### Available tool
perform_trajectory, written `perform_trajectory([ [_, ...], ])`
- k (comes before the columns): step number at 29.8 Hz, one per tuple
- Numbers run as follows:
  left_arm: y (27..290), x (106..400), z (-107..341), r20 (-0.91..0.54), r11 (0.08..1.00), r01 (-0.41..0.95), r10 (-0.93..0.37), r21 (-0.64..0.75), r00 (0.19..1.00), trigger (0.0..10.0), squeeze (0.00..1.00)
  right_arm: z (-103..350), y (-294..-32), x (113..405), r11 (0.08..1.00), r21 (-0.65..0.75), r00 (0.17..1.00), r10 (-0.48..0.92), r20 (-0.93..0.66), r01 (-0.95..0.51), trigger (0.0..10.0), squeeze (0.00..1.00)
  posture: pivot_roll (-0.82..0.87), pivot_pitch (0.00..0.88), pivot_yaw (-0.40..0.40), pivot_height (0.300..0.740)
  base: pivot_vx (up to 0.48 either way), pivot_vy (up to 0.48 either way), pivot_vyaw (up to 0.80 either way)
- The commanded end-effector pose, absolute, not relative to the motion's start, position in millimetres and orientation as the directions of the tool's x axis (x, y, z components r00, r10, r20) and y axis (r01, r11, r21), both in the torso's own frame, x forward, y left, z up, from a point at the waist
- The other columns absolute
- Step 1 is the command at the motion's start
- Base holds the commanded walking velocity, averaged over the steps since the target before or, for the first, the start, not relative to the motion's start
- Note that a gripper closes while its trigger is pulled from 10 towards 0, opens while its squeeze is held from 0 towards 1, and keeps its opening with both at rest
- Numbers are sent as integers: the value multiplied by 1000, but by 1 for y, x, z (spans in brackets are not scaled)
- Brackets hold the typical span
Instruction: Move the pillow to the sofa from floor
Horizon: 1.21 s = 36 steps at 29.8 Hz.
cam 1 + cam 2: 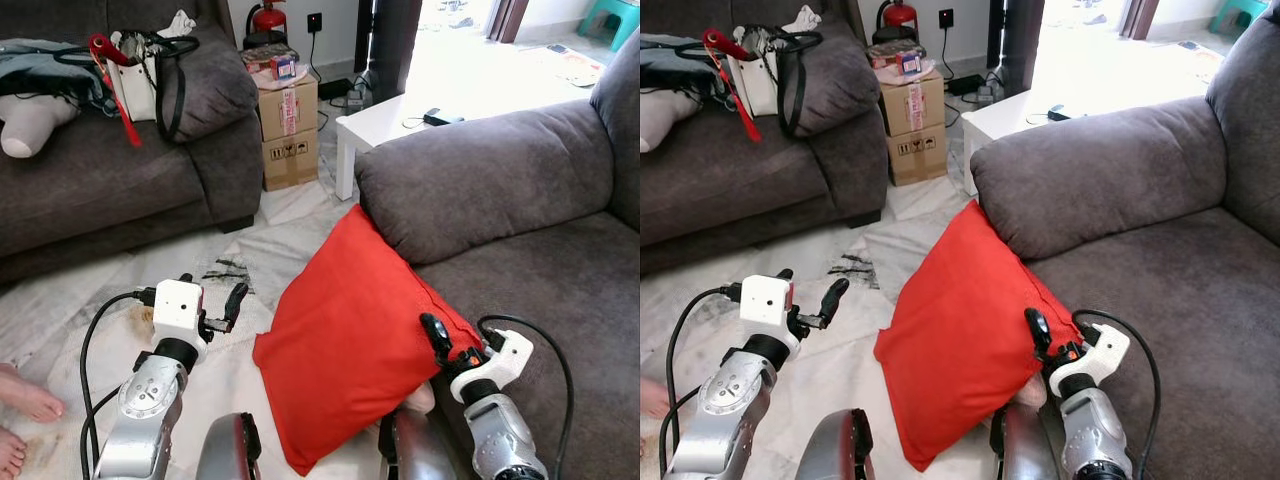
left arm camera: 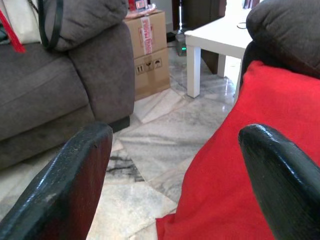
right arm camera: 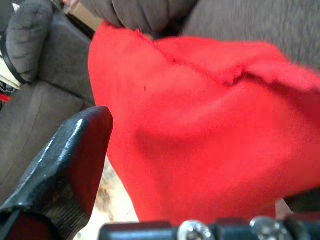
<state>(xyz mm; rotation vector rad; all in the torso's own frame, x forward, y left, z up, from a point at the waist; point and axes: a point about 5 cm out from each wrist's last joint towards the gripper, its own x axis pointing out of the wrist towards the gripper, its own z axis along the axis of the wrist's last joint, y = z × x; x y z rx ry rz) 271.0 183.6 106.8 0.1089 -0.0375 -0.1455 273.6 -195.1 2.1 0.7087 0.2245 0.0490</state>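
The red pillow (image 1: 350,345) stands tilted on the marble floor (image 1: 275,235), leaning against the sofa (image 1: 500,190) front beneath its armrest. The left end effector (image 1: 212,300), fingers spread wide, hovers just beside the pillow's left edge. The right end effector (image 1: 1033,335) presses the pillow's right side; I cannot tell its finger spread.

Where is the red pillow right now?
The red pillow stands tilted on the marble floor, leaning against the front of the grey sofa on the robot's right, between the left gripper and right gripper.
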Motion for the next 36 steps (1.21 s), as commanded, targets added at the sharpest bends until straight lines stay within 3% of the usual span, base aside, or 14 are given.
perform_trajectory([
  [1, 182, 268, 107, 20, 983, 145, -148, 112, 989, 10000, 0, 0, -188, 275, 762, 647, 969, 133, -208, 34, 10000, 0, 44, 131, 4, 575, 0, 0, 0],
  [19, 176, 267, 106, 19, 984, 145, -148, 99, 989, 10000, 0, 1, -179, 282, 743, 666, 975, 95, -202, 65, 10000, 0, 47, 136, -6, 575, 0, 0, 0],
  [20, 176, 267, 106, 20, 985, 144, -146, 99, 989, 10000, 0, 1, -178, 282, 744, 664, 975, 93, -203, 67, 7725, 0, 47, 137, -7, 575, 0, 0, 0],
  [21, 176, 267, 106, 21, 985, 142, -145, 98, 989, 10000, 0, 1, -178, 282, 746, 663, 975, 88, -202, 70, 3059, 0, 47, 137, -7, 575, 0, 0, 0],
  [22, 176, 267, 106, 21, 985, 142, -145, 98, 989, 10000, 0, 1, -178, 282, 746, 663, 975, 88, -202, 70, 3059, 0, 47, 137, -7, 575, 0, 0, 0],
  [23, 176, 266, 106, 21, 985, 141, -144, 98, 989, 10000, 0, 1, -178, 282, 740, 669, 977, 82, -199, 74, 0, 0, 47, 137, -8, 575, 0, 0, 0],
  [36, 174, 266, 104, 16, 985, 142, -144, 92, 989, 10000, 0, 1, -178, 282, 732, 678, 979, 84, -185, 65, 0, 0, 33, 131, -9, 575, 0, 0, 0],
])
